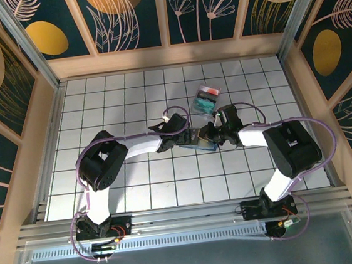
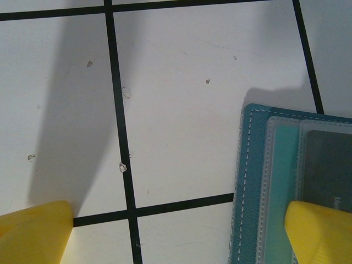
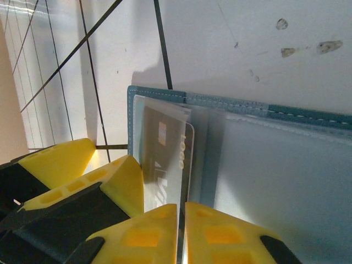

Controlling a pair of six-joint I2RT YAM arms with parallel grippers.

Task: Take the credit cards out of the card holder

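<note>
**Top external: both arms crowd the card holder at mid-surface**

Top external view. The two wrists meet over the card holder (image 1: 202, 144) and cover most of it, so its outline is hard to make out from above. A clear tray (image 1: 206, 98) with red and teal contents lies just behind them on the white gridded surface (image 1: 123, 106), not touching either arm.

Left wrist view. The left end effector (image 2: 177, 213) is spread wide. One yellow finger (image 2: 322, 234) is over the holder's open panel and the other is over bare surface. The holder runs off the right and bottom edges.

Right wrist view. The right end effector (image 3: 180, 209) is pressed nearly together, pinching the near edge of a dark grey-brown credit card (image 3: 165, 148) among the holder's pockets. The card's colour shows, but its print is unreadable. I cannot tell how far it has slid out. Another yellow-and-black fingertip crowds the holder's left edge.
</note>
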